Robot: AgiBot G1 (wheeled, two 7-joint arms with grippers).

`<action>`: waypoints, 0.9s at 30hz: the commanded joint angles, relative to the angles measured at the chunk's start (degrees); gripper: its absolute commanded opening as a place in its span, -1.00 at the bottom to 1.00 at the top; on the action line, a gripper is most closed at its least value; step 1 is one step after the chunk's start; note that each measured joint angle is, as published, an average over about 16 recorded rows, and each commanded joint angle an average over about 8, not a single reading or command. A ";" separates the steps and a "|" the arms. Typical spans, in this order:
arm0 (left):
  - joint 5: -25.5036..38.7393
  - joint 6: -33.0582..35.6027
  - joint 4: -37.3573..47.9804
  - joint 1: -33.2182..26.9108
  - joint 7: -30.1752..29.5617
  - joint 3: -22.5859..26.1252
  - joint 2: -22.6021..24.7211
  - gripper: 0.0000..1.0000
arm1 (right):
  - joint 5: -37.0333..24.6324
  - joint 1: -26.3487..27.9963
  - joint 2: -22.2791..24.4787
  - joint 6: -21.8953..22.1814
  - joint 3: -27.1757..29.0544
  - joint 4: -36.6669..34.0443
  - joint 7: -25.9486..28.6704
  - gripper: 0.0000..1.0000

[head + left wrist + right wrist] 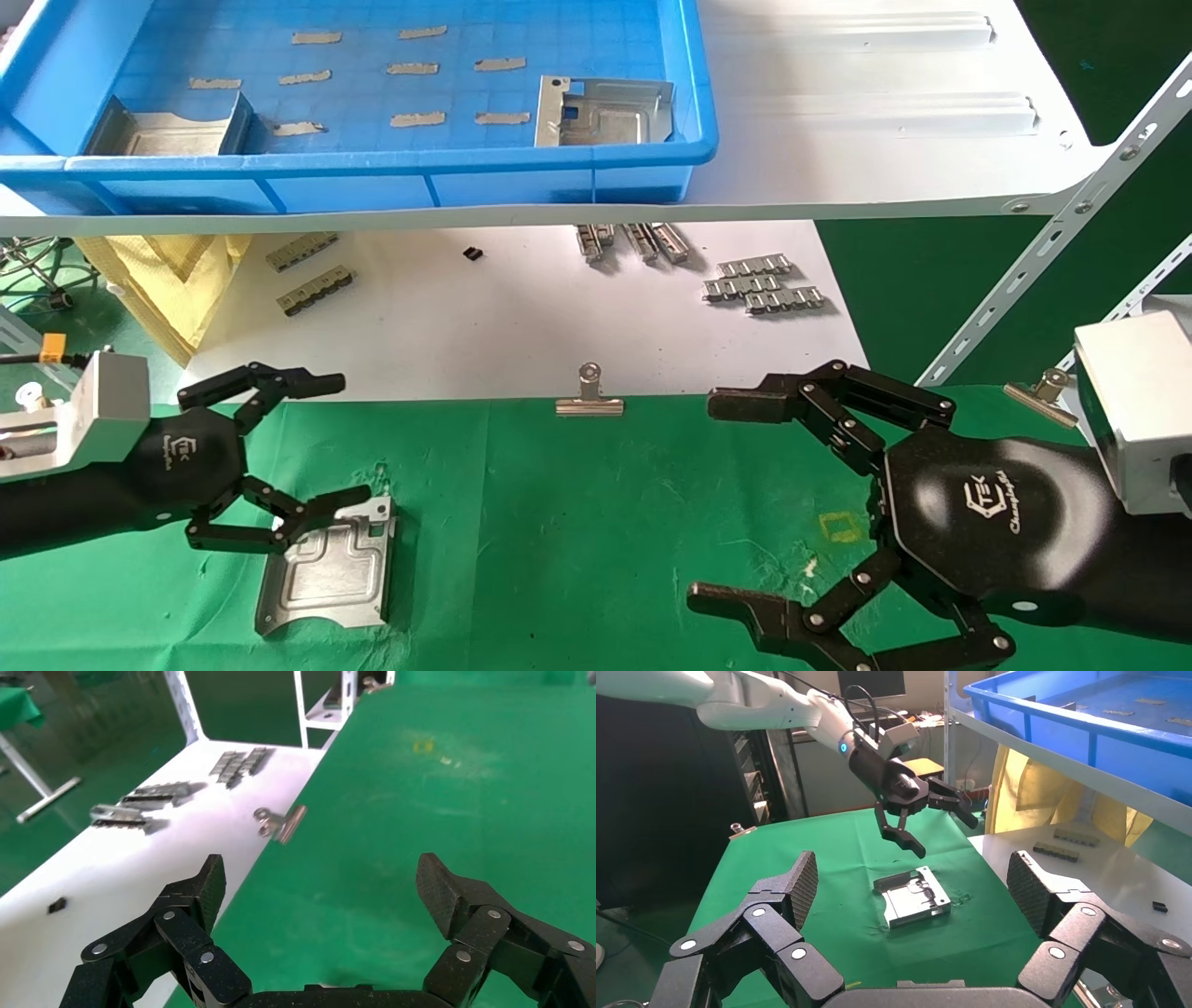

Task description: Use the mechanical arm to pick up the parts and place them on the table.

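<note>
One silver bracket [326,568] lies flat on the green cloth table [577,522]; it also shows in the right wrist view [912,897]. My left gripper [337,440] is open and empty, hovering well above the bracket; the right wrist view shows this gripper [942,834] clear of the part. My right gripper [717,501] is open and empty over the cloth at the right. Two more brackets [603,112] [168,130] sit in the blue tray [372,177]. The left wrist view shows its open jaws, bare cloth [436,811] and a white board with connector strips.
The tray stands on a white shelf board [838,140] above the table. A lower white board [466,326] carries grey connector strips [764,284]. Binder clips [589,396] [1043,391] pin the cloth's far edge. Slanted shelf braces [1052,252] stand at the right.
</note>
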 commanded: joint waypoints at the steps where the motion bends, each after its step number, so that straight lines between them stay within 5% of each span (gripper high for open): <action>1: -0.08 -0.20 -1.99 0.80 -1.50 -1.12 -0.23 1.00 | 0.00 0.00 0.00 0.00 0.00 0.00 0.00 1.00; 27: -1.06 -2.85 -27.99 11.25 -21.11 -15.73 -3.20 1.00 | 0.01 0.00 0.00 0.00 -0.01 0.00 -0.01 1.00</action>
